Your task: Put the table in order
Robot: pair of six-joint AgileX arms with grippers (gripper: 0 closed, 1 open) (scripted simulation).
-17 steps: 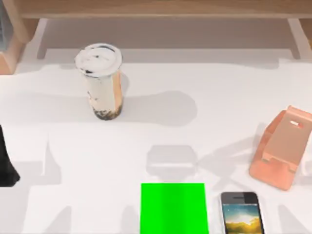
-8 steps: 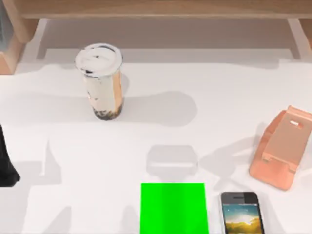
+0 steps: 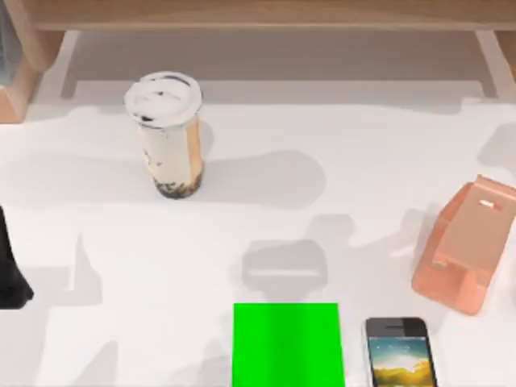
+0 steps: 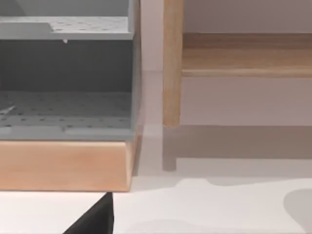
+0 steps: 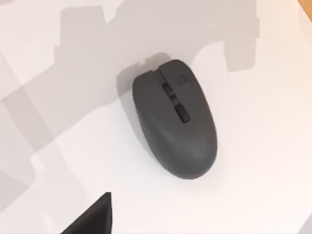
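The white table carries a milk-tea cup with a white lid, upright at the back left. A bright green mat lies at the front middle, with a smartphone face up just to its right. A salmon-pink phone stand sits at the right. A dark grey computer mouse rests on the white tabletop below my right wrist camera, and a black edge of my right gripper shows beside it. A black part of my left arm sits at the table's left edge.
A light wooden shelf structure runs along the back edge. The left wrist view faces a grey perforated shelf unit on a wooden base, and a wooden post. Open tabletop lies between cup and stand.
Arm shadows on the right half of the table have shifted, with a new one near the middle. The cup, mat, phone, stand and left arm have not moved.
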